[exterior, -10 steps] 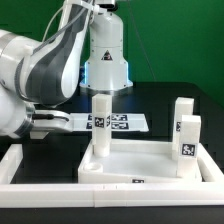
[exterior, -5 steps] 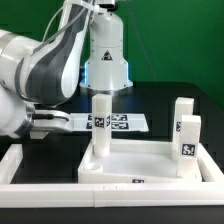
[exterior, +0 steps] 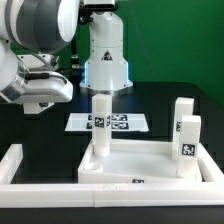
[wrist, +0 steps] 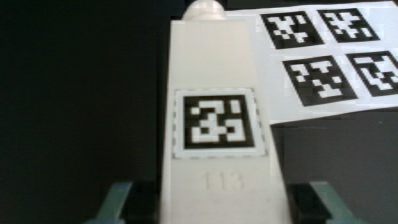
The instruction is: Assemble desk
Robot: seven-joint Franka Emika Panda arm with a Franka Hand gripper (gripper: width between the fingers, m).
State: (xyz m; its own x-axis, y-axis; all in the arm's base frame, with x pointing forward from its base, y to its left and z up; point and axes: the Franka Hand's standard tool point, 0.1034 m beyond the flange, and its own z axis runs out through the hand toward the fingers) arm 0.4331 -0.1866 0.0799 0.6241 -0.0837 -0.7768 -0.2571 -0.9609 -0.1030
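Item: desk, part-assembled, on black counter (exterior: pixel 170 100). Upper left of the exterior view: robot arm (exterior: pixel 30 40), raised clear of the work. Its jaws are poorly seen there. In the wrist view they sit closed against both flanks of one leg block (wrist: pixel 214 90), which runs lengthwise away from the camera, tag facing it, rounded tip far. Lower left: border wall (exterior: pixel 20 165), low, white, untouched. Centre: marker board (exterior: pixel 125 122), flat on the counter behind the work. Lower centre: tabletop panel (exterior: pixel 140 160), lying flat inside the wall. Upright leg (exterior: pixel 101 125) stands at its left rear corner. Right: rear right leg (exterior: pixel 181 112) and front right leg (exterior: pixel 189 138) stand at that edge. How firmly any of the three is seated cannot be told. The front left corner looks vacant, so the gripped block probably belongs there. Hazards: the grip appears to sit near one end, so the block may pivot or slip in transit. A tilted entry could jam at the socket. A low approach could strike the upright leg nearby and shift the panel.
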